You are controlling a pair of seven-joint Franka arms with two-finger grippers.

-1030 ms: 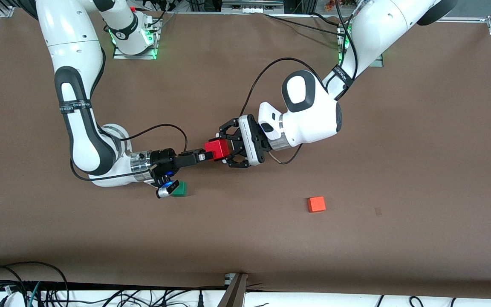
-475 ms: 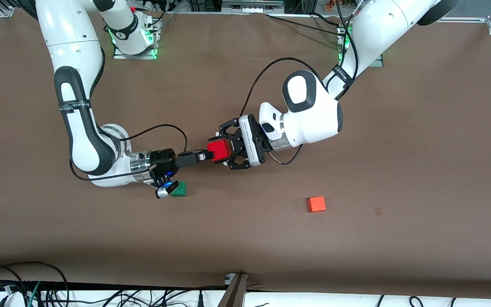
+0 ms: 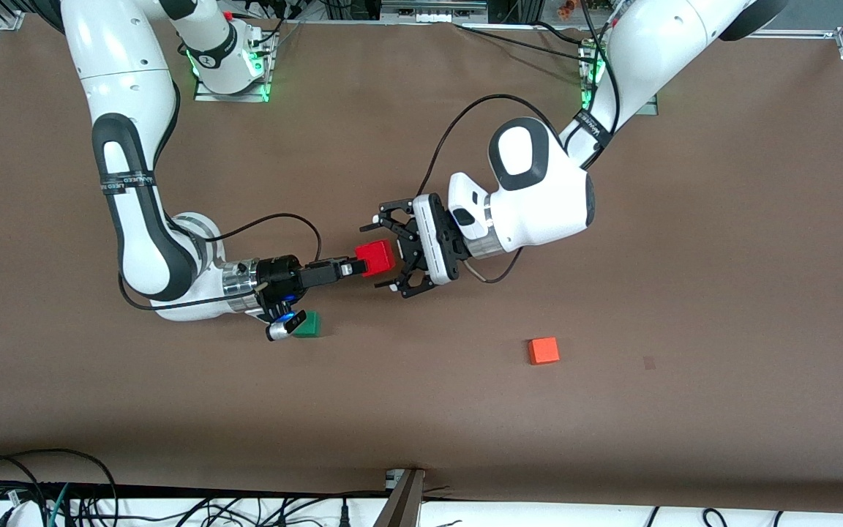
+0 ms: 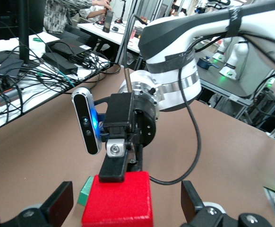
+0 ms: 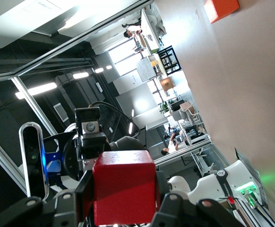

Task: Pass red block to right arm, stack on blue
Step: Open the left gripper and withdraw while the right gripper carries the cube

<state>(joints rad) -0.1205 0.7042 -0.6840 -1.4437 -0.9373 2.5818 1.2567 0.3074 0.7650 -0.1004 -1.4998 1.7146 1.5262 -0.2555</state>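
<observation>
The red block [image 3: 375, 258] is up in the air over the middle of the table, clamped in my right gripper [image 3: 363, 266], the one with the blue light. In the left wrist view the red block [image 4: 118, 198] has one black right finger [image 4: 113, 166] on its top face. My left gripper [image 3: 385, 252] is open, its fingers spread wide on either side of the block and clear of it [image 4: 125, 208]. In the right wrist view the block [image 5: 123, 191] fills the gap of my right gripper [image 5: 123, 196]. The blue cube is out of view.
A green cube [image 3: 308, 324] sits on the table under the right wrist and also shows in the left wrist view [image 4: 85, 191]. An orange-red cube [image 3: 543, 350] lies toward the left arm's end, nearer the front camera, also in the right wrist view [image 5: 221, 8]. Brown table [image 3: 612, 256].
My left gripper has opened off the red block and drawn back a little toward the left arm's end. The block stays in my right gripper, which has barely moved.
</observation>
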